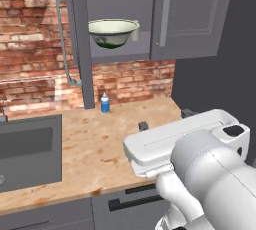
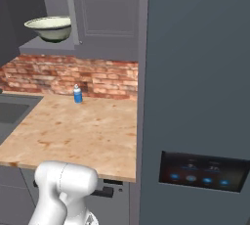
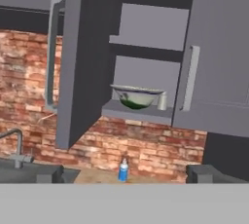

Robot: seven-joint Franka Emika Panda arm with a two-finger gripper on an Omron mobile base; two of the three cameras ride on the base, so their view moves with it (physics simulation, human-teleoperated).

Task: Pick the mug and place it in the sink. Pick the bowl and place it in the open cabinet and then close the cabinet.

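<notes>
The cabinet (image 1: pixel 192 19) has its left door (image 3: pixel 80 62) swung wide and its right one shut. The sink (image 1: pixel 30 149) sits at the counter's left end; I can't see a mug in the part of the basin that shows, so I can't confirm that step. The bowl (image 3: pixel 137 96) already rests on the lower shelf (image 3: pixel 138 112), so I judge only closing the door is left. My arm (image 1: pixel 200 174) is folded low and back from the counter, hand aimed up at the shelf. My claw (image 1: pixel 165 119) holds nothing; its fingertips stand well apart, open.
</notes>
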